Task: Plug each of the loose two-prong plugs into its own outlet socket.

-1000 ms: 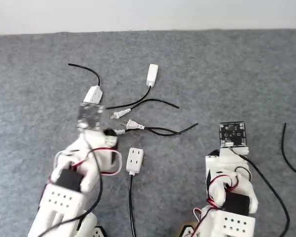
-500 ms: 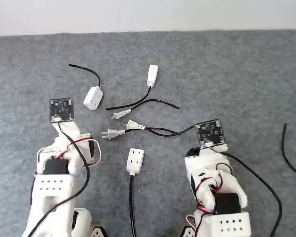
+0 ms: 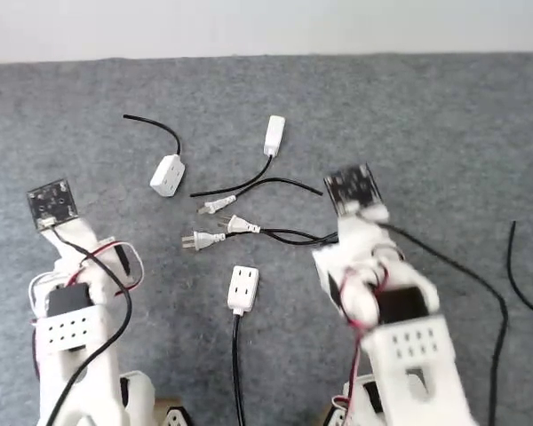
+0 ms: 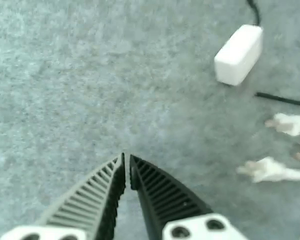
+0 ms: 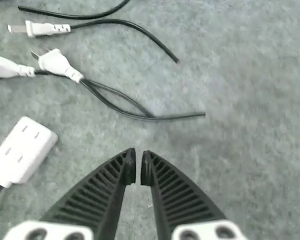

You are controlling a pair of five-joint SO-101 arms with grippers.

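Three white two-prong plugs on black cords lie mid-table: one (image 3: 215, 206), a second (image 3: 240, 225), a third (image 3: 200, 240). Around them lie three white outlet sockets: one at the left (image 3: 167, 175), one at the back (image 3: 274, 135), one nearer the front (image 3: 242, 288). My left gripper (image 4: 126, 160) is shut and empty over bare carpet, left of the plugs (image 4: 267, 170) and the left socket (image 4: 239, 55). My right gripper (image 5: 137, 156) is shut and empty, just right of the front socket (image 5: 22, 150), with the plugs (image 5: 57, 62) beyond its tips.
Grey carpet (image 3: 444, 124) covers the table up to a white wall at the back. Black cord ends (image 5: 155, 116) trail from the plugs toward the right arm. Another black cable (image 3: 513, 266) runs along the right edge.
The left arm swung left, away from the plugs it had been over. The right arm moved forward and left, toward the cords and the front socket.
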